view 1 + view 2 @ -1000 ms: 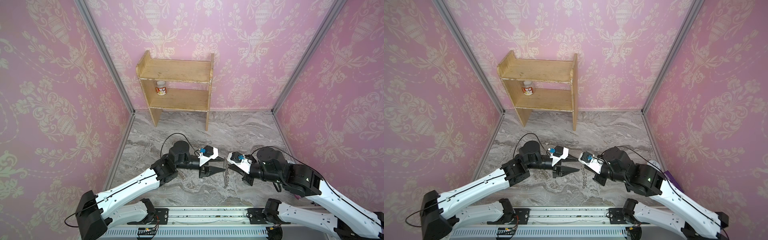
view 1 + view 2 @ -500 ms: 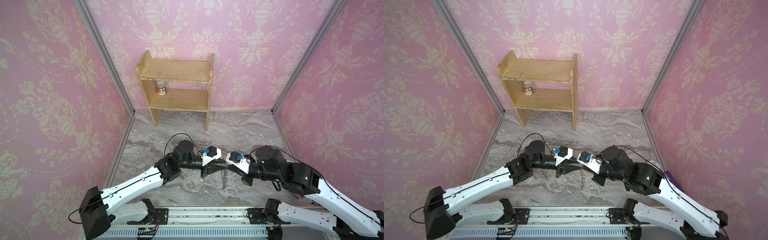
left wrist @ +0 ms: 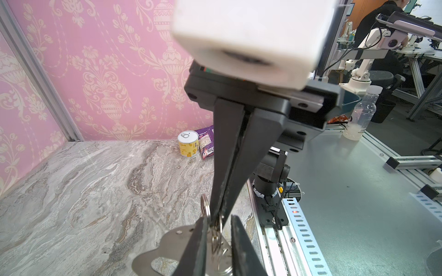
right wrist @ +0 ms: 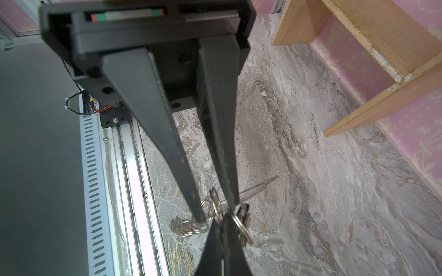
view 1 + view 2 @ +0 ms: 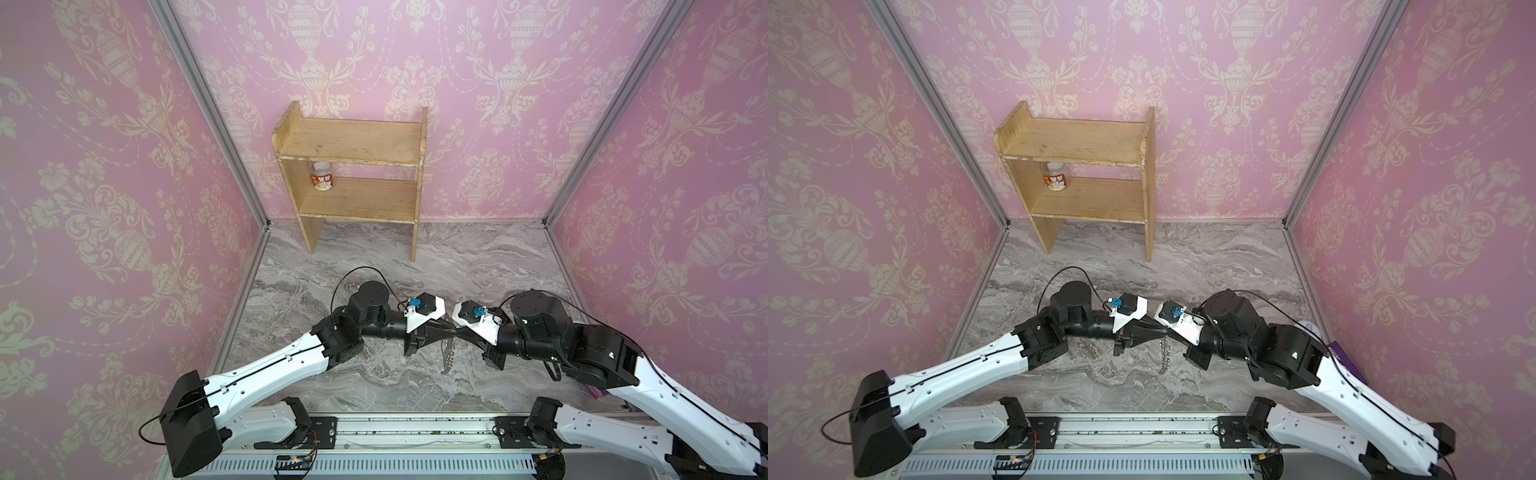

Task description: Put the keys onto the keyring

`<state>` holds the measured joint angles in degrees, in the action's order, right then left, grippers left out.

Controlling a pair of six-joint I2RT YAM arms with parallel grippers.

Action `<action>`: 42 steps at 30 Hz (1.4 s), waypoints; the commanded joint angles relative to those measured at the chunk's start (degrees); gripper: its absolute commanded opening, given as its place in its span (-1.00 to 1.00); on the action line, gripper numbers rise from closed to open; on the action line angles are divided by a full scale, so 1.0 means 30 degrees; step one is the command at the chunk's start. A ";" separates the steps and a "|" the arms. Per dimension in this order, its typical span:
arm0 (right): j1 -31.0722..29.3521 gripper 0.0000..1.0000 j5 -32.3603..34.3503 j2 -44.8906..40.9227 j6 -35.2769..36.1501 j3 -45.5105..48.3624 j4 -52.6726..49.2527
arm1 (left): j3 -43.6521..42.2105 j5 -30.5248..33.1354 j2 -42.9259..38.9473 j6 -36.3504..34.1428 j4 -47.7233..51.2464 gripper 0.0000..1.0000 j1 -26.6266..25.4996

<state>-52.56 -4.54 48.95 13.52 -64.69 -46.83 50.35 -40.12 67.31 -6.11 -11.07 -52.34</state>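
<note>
Both grippers meet tip to tip above the middle of the marble floor. The keyring (image 5: 448, 355) hangs edge-on below them, as in the other top view (image 5: 1165, 353). My right gripper (image 4: 221, 227) is shut on its ringed edge. In the left wrist view the grey plate (image 3: 167, 246) shows its handle slot. My left gripper (image 3: 218, 239) has its jaws narrowed around a split ring (image 3: 215, 236), straddling the right fingertips (image 3: 218, 210). A small black piece (image 4: 242, 210) hangs on a ring beside the tips. I cannot tell whether it is one of the keys; otherwise the keys are out of view.
A wooden shelf (image 5: 353, 174) stands at the back wall with a small jar (image 5: 322, 176) on its lower board. A yellow can (image 3: 188, 144) and a purple packet (image 3: 205, 141) lie by the right wall. The metal rail (image 5: 415, 432) runs along the front edge.
My left gripper has moved right to the right gripper's tip, and its jaws have narrowed around the rings. The right gripper stayed in place, still holding the hanging keyring.
</note>
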 commanded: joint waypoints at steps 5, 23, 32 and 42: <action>0.0284 -1.00 0.0017 0.0207 -0.0302 -0.0410 0.0418 | 0.0423 0.0785 -0.0171 -0.0296 -0.0079 -0.36 -0.0308; 0.0359 -1.00 -0.0098 0.0324 -0.0434 -0.0656 0.0493 | 0.0415 0.1486 -0.0097 -0.0895 0.0262 -0.85 -0.0572; 0.0405 -1.00 -0.0326 0.0315 -0.0522 -0.0704 0.0602 | 0.0415 0.1478 0.0042 -0.1059 0.0426 -0.74 -0.0660; 0.0438 -1.00 -0.0363 0.0264 -0.0500 -0.0704 0.0602 | 0.0356 0.1739 0.0034 -0.1256 0.0514 -0.82 -0.0660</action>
<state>-51.70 -4.95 49.80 13.32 -64.82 -46.89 50.37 -35.20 67.24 -8.73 -10.90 -53.87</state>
